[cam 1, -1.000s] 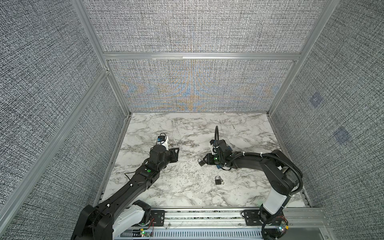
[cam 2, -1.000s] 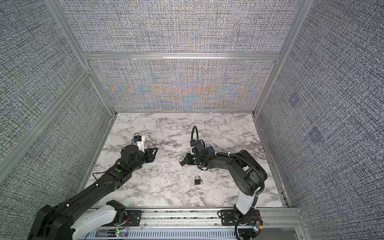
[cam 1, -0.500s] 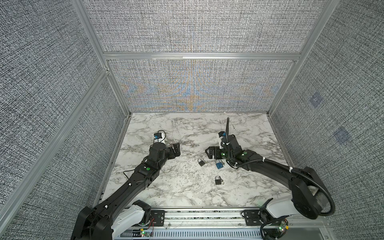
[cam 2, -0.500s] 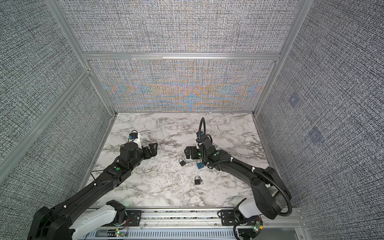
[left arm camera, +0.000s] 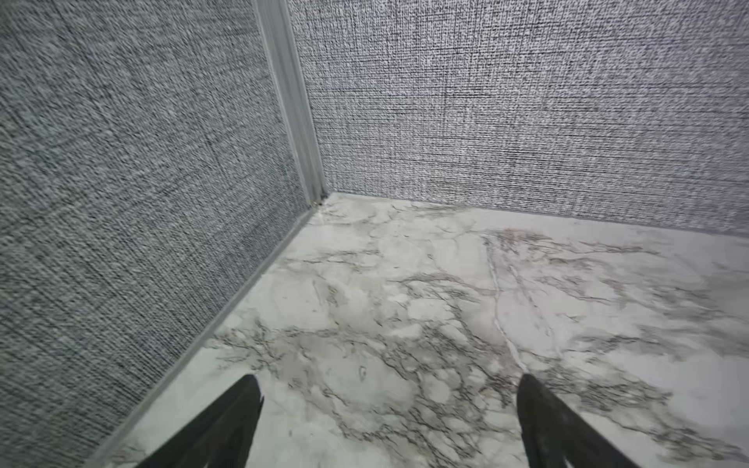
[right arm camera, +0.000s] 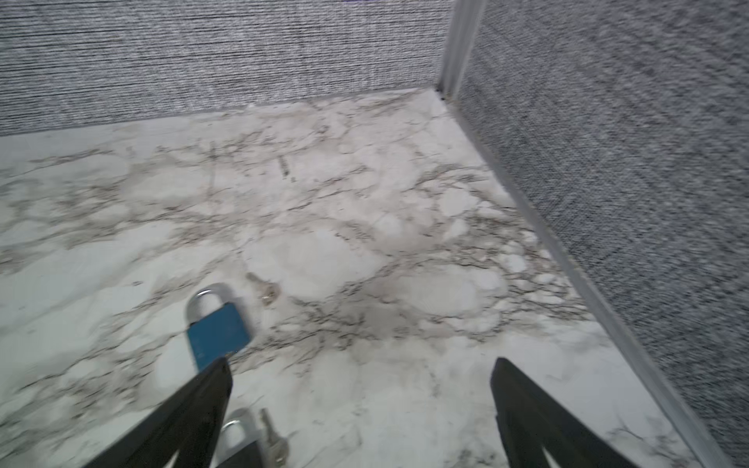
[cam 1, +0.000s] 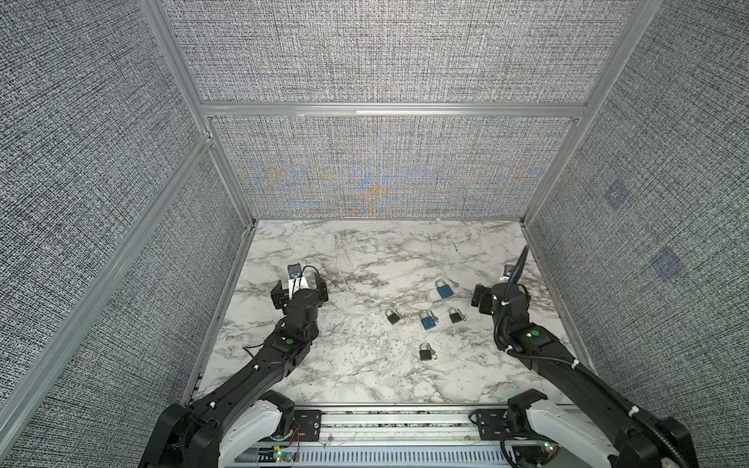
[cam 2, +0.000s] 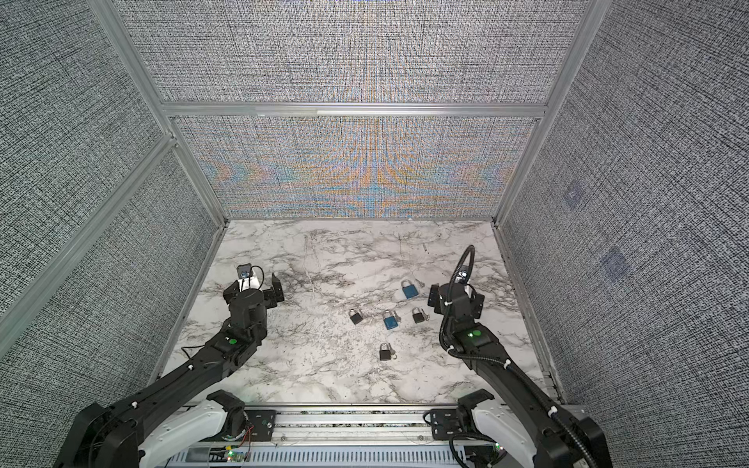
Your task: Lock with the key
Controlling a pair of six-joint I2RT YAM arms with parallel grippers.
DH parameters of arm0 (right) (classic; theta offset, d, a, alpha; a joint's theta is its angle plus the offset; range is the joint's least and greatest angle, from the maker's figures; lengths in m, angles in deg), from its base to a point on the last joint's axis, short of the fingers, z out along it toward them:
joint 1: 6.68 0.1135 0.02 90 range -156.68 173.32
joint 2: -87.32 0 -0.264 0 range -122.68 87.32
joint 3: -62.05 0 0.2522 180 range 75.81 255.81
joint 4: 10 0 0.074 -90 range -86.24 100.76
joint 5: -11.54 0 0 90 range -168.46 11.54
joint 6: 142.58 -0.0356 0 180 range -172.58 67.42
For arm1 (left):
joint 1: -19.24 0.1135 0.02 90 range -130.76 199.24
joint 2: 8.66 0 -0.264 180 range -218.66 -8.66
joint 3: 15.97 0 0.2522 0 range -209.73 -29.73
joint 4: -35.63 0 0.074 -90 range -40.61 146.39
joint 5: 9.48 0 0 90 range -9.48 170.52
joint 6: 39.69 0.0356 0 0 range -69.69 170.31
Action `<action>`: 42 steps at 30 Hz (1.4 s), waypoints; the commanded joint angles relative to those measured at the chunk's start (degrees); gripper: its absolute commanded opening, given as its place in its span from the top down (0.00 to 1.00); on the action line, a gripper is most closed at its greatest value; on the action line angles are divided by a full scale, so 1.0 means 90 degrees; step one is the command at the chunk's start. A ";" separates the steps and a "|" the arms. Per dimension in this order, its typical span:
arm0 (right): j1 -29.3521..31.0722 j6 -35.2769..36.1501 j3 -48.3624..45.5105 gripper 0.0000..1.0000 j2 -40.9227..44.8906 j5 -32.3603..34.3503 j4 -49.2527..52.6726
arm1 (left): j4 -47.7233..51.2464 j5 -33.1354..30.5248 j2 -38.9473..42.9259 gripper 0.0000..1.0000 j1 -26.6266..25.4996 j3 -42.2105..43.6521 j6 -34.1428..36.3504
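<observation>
Several small padlocks lie on the marble table (cam 1: 364,377), right of its middle: blue ones (cam 1: 444,290) (cam 1: 426,321) and black ones (cam 1: 392,316) (cam 1: 455,315) (cam 1: 425,352). In the right wrist view a small silver key (right arm camera: 265,289) lies just beyond the far blue padlock (right arm camera: 217,328), and another key (right arm camera: 275,441) lies beside a black padlock's shackle (right arm camera: 237,427). My right gripper (cam 1: 492,293) (right arm camera: 360,389) hovers open and empty to the right of the padlocks. At the table's left my left gripper (cam 1: 300,289) (left arm camera: 387,405) is open over bare marble.
Grey fabric walls with aluminium posts (cam 1: 227,170) close in the table on three sides. The right gripper is near the right wall (right arm camera: 608,162), the left gripper near the left wall (left arm camera: 142,202). A metal rail (cam 1: 385,421) runs along the front edge.
The right arm has swung from the table's middle out to the right side, uncovering the padlocks. Both grippers have opened wide. The left gripper has turned a lot.
</observation>
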 commanded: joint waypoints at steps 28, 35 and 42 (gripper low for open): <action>-0.2130 0.1322 -0.1287 0.01 -0.4025 -0.2656 -0.7108 | -0.6291 0.3504 -0.3441 0.01 0.2660 0.1492 0.0900; -0.2244 0.1304 -0.0900 0.01 -0.4040 -0.2951 -0.6385 | -0.5956 0.3685 -0.3296 0.01 0.2729 0.1455 0.0781; -0.2243 0.1313 -0.0914 0.01 -0.4023 -0.2944 -0.6393 | -0.6055 0.3680 -0.3315 0.01 0.2731 0.1487 0.0829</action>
